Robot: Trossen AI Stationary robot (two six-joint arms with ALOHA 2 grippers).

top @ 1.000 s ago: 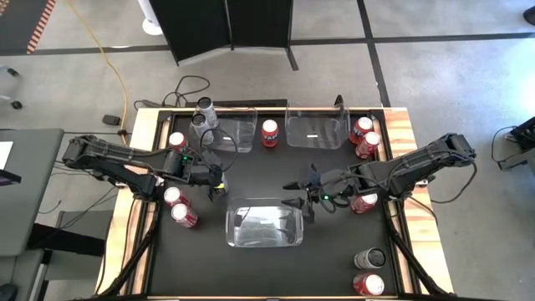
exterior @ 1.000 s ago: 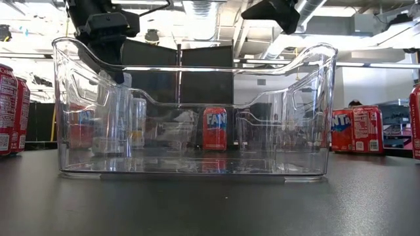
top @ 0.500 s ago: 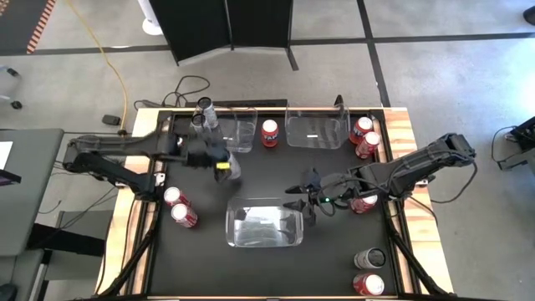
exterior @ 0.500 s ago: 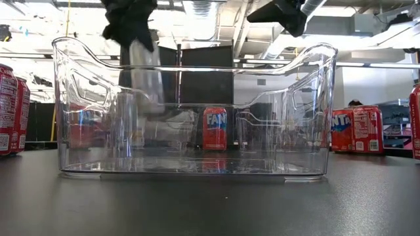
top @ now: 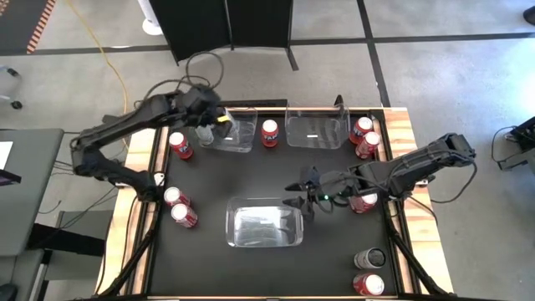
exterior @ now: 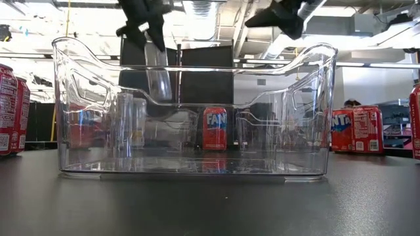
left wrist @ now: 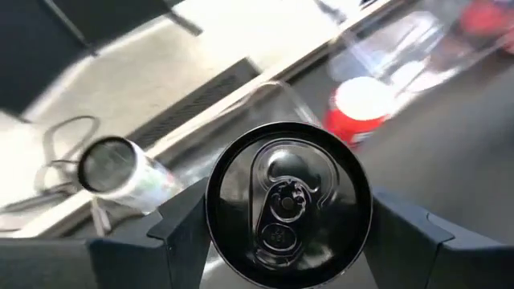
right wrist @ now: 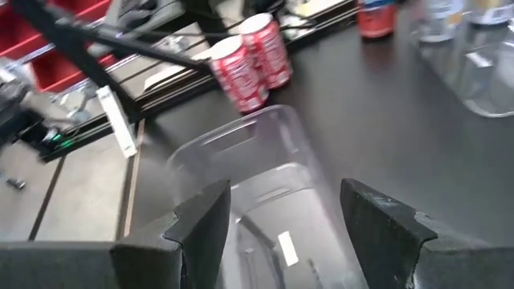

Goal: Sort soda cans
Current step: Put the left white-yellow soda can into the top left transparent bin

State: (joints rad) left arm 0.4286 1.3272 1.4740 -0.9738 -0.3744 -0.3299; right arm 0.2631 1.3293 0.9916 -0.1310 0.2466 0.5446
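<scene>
- Silver-grey can is clamped between the two dark fingers of the left tool; its pull-tab top faces the wrist camera, so its long axis runs along the tool's line.
- From the low camera the same can hangs tilted, top uppermost, high over the table.
- From above, the left tool is at the back left of the black table, at the edge of the back-left clear bin, where other silver cans stand upright.
- Red cans stand upright: one beside that bin, one between the two back bins, two at back right, two at the left edge.
- Front right corner holds a silver can and a red can, both upright.
- Right tool hovers by the right end of the middle clear bin, fingers spread wide and holding nothing.
</scene>
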